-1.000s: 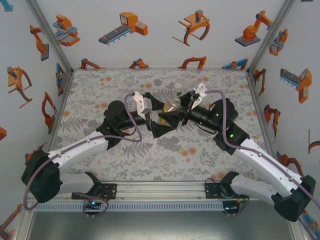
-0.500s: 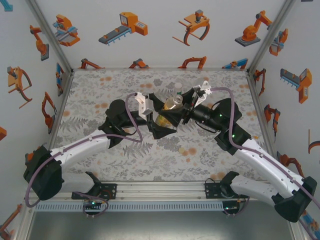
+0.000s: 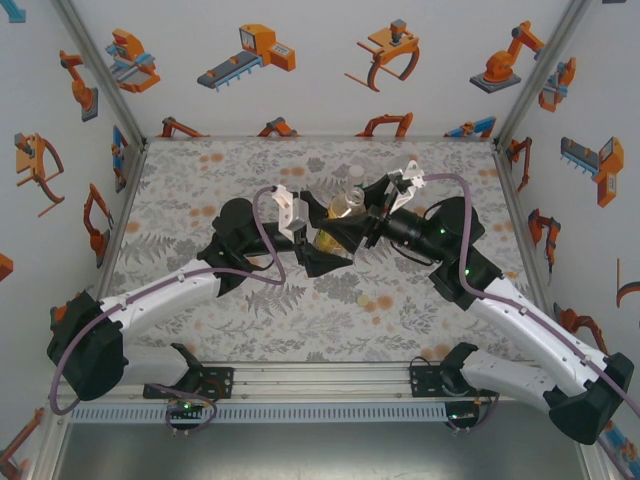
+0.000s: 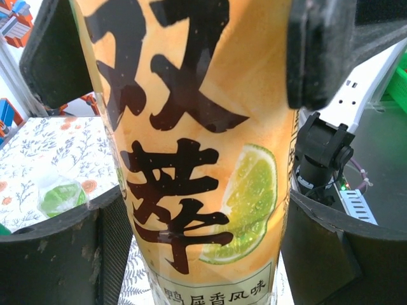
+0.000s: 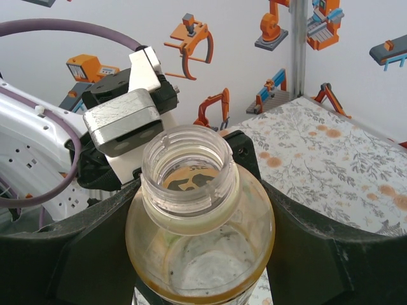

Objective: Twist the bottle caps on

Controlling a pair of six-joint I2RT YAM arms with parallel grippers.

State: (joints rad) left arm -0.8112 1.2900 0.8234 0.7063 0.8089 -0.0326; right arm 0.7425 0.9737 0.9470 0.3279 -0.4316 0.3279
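Where the table (image 3: 200, 180) lies nearest: pale bottle cap (image 3: 363, 299) flat, well short of the orange bottle (image 3: 337, 222).
Orange bottle: held over mid-table, long axis tilted, uncapped mouth pointing up and far-right.
Left fingers (image 4: 318, 51): flanking its label; whether clamped, cannot tell.
Right fingers (image 5: 318, 254): clenched on its shoulder below the neck.
Slim bottle (image 3: 356, 176): upright, just beyond the orange bottle.

The bottle (image 3: 343, 209) sits mid-table between left claw (image 4: 203, 241) and right claw (image 5: 200, 248).
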